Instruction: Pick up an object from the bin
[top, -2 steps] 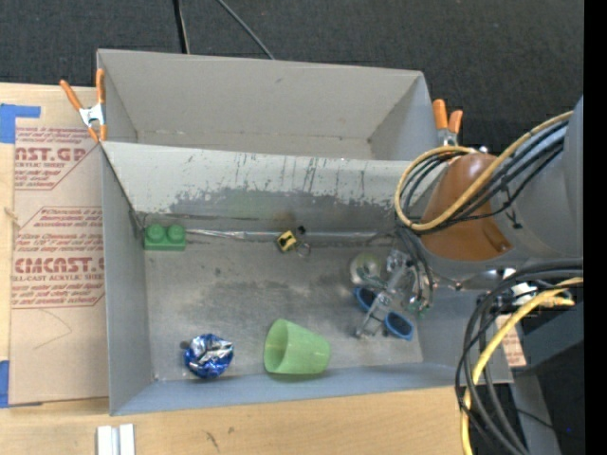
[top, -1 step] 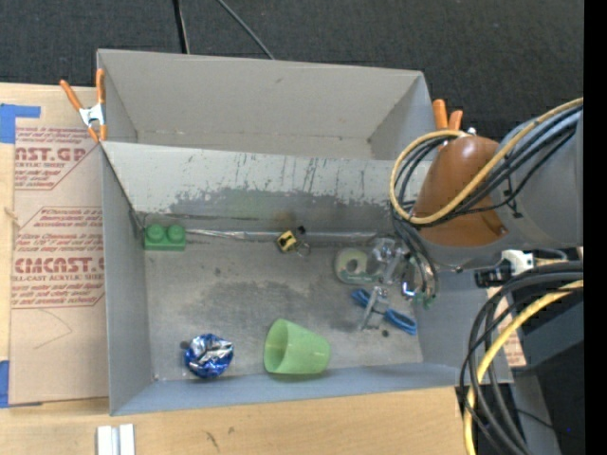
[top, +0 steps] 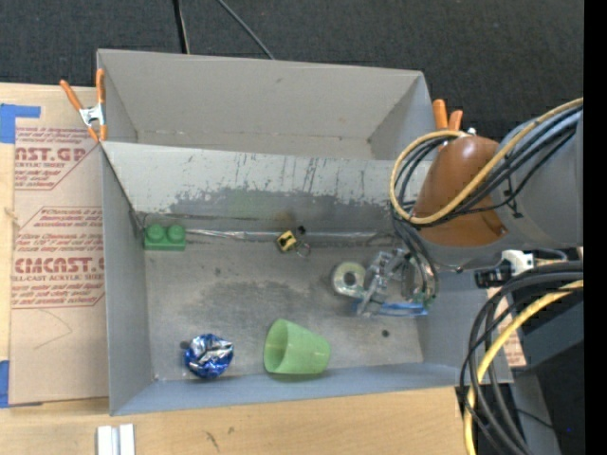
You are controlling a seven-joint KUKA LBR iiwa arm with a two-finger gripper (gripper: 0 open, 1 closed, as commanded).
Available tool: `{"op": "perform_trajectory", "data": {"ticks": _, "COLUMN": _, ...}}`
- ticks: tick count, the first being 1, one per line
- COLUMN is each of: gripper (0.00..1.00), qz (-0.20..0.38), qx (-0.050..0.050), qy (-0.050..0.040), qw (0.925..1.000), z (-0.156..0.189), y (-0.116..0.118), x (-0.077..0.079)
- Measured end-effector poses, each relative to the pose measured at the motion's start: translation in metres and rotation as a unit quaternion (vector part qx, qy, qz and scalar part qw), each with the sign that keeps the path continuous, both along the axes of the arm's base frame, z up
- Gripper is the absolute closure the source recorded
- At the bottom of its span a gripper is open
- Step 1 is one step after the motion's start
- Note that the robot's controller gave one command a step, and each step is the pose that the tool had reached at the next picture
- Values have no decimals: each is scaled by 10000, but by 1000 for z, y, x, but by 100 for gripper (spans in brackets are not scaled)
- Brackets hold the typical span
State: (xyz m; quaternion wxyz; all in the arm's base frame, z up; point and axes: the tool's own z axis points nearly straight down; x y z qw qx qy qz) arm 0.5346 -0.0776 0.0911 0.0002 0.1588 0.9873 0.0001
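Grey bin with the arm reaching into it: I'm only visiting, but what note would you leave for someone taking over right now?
Gripper: low at the right side of the grey metal bin, beside a pale round ring; no telling whether it grips anything.
Things: green toy brick back left, small yellow-and-black piece mid-back, green plastic cup on its side at the front, crumpled blue-and-white foil ball left of it.
Done: the arm is down in the bin.
Left: nothing is lifted yet; grasp one thing and raise it out.
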Motion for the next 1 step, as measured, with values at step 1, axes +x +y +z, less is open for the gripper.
{"op": "perform_trajectory", "data": {"ticks": 1, "gripper": 100, "qz": 86, "qx": -3, "qy": -38, "qw": 10000, "z": 122, "y": 12, "x": -17}}
